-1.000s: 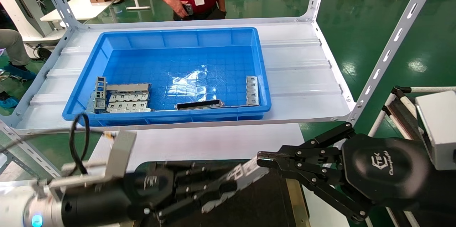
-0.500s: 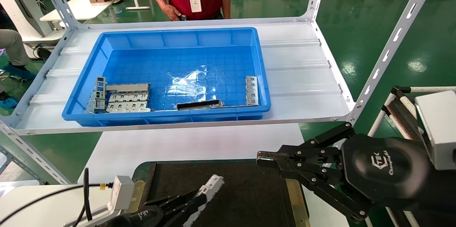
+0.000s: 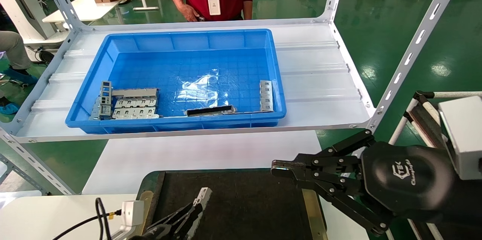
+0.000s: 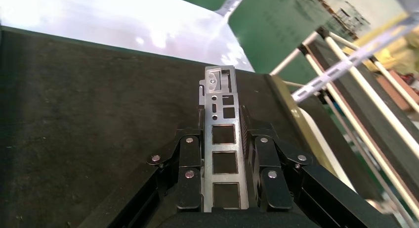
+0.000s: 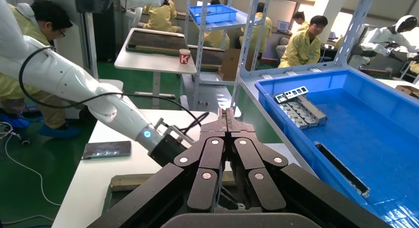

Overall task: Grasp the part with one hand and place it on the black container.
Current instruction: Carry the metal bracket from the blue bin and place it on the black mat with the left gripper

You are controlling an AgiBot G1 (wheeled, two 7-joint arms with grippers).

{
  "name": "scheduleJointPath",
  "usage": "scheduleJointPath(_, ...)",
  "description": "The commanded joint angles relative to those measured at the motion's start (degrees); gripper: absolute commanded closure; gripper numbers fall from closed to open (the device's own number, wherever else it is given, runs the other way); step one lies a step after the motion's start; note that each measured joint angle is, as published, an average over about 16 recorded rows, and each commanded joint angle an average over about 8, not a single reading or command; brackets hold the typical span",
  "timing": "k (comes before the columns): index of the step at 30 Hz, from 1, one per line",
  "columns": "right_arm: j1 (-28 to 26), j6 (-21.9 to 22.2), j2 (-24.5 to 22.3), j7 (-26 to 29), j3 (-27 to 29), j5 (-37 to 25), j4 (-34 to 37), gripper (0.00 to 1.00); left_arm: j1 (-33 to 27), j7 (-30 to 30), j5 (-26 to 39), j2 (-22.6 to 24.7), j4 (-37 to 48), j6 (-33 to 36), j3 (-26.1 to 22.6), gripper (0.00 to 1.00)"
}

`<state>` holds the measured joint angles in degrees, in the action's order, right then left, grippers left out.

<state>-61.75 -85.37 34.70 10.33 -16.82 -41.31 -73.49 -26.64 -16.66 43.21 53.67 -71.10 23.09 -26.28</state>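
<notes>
Bright overhead light; glare on the blue bin (image 3: pixel 113 49) floor and green floor (image 3: pixel 440 68) at 3 o'clock; views sharp.

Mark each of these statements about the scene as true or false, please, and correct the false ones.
1. The left claw holds the part. True.
2. The part is inside the blue bin. False: it is over the black container.
3. The right claw is shut with nothing in it. True.
4. The blue bin is empty. False: several metal pieces lie in it.
5. The black container sits on the shelf beside the bin. False: it lies lower, nearer the robot.
</notes>
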Motion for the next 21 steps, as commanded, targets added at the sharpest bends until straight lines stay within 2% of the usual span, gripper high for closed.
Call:
scheduleJointPath(1,0.0,0.0,0.0,0.0,-0.01,0.0,0.0,1.0,-0.33,-0.31,0.37,1.21,0.97,-1.95,-0.49,1.0)
scheduleJointPath(9,-0.01,0.01,-0.01,-0.02,-0.03,0.02,0.0,1.0,-3.66,1.51,0.77,7.83,7.81,-6.1,0.41,1.0)
scheduleJointPath(21,-0.02,0.03,-0.03,-0.04,-0.07,0.05,0.0,1.0,-6.99,7.42,0.76,15.0,17.27,-5.63,4.32,1.0)
